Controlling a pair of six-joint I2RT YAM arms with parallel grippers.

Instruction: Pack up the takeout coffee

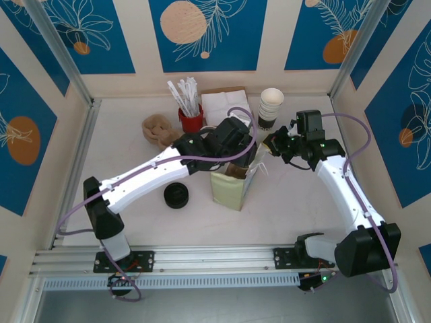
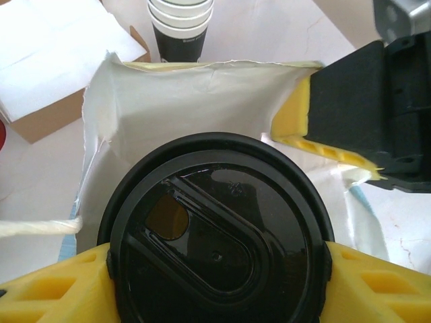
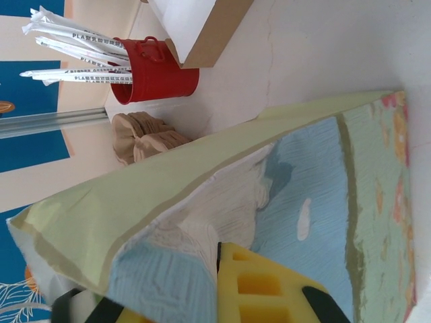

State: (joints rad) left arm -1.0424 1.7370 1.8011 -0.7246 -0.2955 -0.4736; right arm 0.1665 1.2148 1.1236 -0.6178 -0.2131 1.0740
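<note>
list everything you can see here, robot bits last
takeout coffee: one, black lid, over the bag's open mouth
paper bag: one, pale green with blue print, table centre
cup stack: one, white with dark bands, back
straw holder: one, red, white wrapped straws inside, back
napkin box: one, brown, white napkins, back
brown paper pile: one, back left
lid pile: one, black, left of bag
left gripper: yellow pads, shut on the coffee
right gripper: pinching the bag's rim

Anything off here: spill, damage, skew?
No spill. The takeout coffee in the left gripper has its lid seated. Only the paper bag looks rough: its rim is crumpled where the right gripper holds it open.
</note>
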